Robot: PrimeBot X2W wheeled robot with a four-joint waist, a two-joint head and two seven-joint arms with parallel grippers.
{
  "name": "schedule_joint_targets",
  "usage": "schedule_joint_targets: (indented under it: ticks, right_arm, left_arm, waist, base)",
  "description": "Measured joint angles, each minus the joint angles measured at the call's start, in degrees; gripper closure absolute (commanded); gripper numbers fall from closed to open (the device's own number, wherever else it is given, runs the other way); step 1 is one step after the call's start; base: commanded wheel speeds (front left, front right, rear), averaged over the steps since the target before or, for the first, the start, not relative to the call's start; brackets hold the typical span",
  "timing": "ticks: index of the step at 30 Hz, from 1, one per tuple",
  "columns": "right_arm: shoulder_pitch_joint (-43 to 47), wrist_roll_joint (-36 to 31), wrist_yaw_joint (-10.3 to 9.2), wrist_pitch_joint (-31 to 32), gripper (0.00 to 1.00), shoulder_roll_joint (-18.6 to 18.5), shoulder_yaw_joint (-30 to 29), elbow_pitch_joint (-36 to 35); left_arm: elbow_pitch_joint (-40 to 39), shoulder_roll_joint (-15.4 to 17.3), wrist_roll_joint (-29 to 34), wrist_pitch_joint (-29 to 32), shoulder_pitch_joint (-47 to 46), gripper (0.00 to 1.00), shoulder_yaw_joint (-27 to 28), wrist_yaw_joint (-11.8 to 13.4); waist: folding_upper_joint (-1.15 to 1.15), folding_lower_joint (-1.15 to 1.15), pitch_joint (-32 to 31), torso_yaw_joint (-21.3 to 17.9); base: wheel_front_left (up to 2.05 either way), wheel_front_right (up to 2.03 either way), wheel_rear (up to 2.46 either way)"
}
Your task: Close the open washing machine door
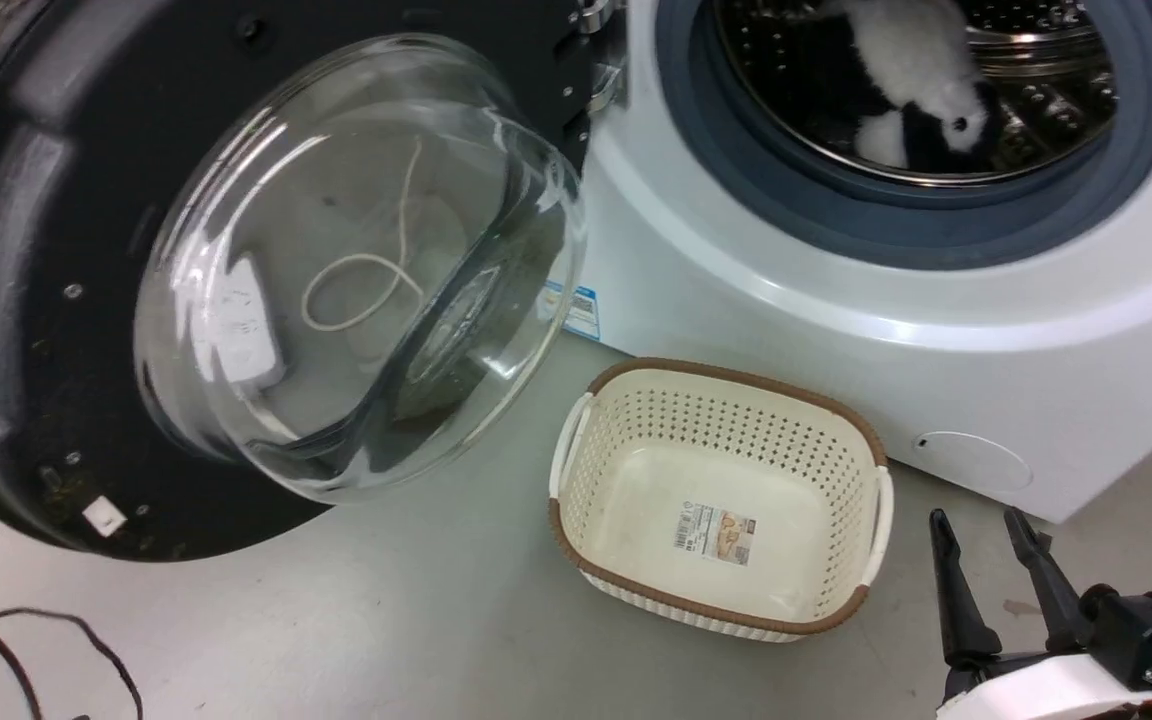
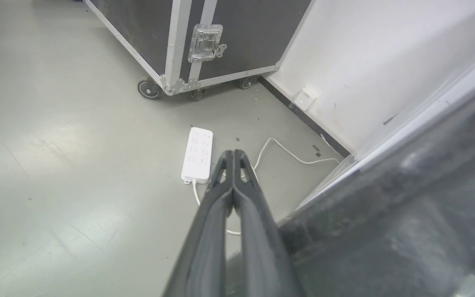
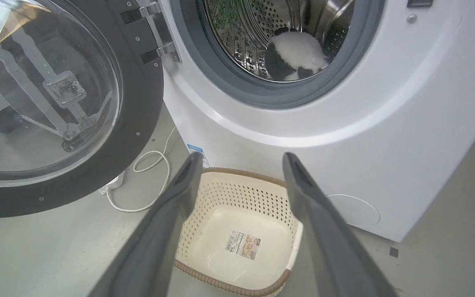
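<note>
- The left tool (image 2: 233,153) has both fingers pressed together and holds nothing. It points nearly level, tilted slightly down, and a power strip (image 2: 197,154) lies just beyond its tips.
- Just to the right of the left tool runs the dark, glossy outer face of the washing machine door (image 2: 386,214). Contact between the two cannot be confirmed.
- The right tool (image 1: 978,520) is empty, with its fingers spread apart. A basket (image 1: 716,372) stands directly ahead of its tips, and the white front of the washing machine (image 1: 736,290) rises beyond.
- The door hangs wide open, up and to the left of the right tool. Its glass bowl (image 1: 356,260) bulges outward, and the hinge (image 3: 164,50) sits at the door edge nearest the machine.
- Handling, as judged:
  - The door is rigid and fairly heavy, and it swings only about the hinge.
  - The black rim is smooth and likely slippery, so pinching it is a poor option.
  - The glass should not take a point load.
- Recommended contact: push flat on the black rim at the edge farthest from the hinge, where leverage is greatest. The closed left tool behind the door is well placed for this.
- Farthest from the tools, a plush toy (image 1: 911,80) lies deep in the drum (image 1: 1036,110), apparently clear of the door's seating ring.
</note>
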Motion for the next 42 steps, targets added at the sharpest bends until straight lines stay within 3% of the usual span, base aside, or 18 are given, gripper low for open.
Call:
schedule_joint_targets:
  ticks: [6,8,21,29,42]
  right_arm:
    - [-0.1,0.8,0.0,-0.8,0.0,0.0,-1.0,0.6]
    - [-0.3,1.7,0.0,-1.7,0.0,0.0,-2.8,1.6]
    - [-0.1,3.4,0.0,-3.8,0.0,0.0,-9.9,4.1]
    - [0.0,3.9,0.0,-4.2,0.0,0.0,-11.3,4.0]
    - [-1.7,5.8,0.0,-4.2,0.0,0.0,-11.0,3.6]
  left_arm:
    - [-6.1,3.3,-10.5,3.9,4.4,1.0,-5.9,-0.1]
    - [-11.7,5.3,-16.6,5.3,10.0,1.0,-11.3,-0.5]
    - [-28.4,9.2,-21.2,6.9,18.4,1.0,-36.6,-1.3]
    - [-30.2,6.5,-19.5,3.7,10.8,1.0,-54.1,-1.6]
    - [-11.4,0.4,-17.1,-11.2,-11.8,1.0,-68.6,-1.6]
  waist:
    - [0.0,-0.01,-0.8,1.3]
    - [0.0,-0.01,-2.2,2.2]
    - [0.0,-0.02,-7.1,3.1]
    - [0.0,-0.01,-6.9,-2.4]
    - [0.0,-0.01,-3.6,-18.3]
  base:
    - [0.0,0.0,0.0]
    - [0.0,0.0,0.0]
    - [0.0,0.0,0.0]
    - [0.0,0.0,0.0]
    - [0.0,0.0,0.0]
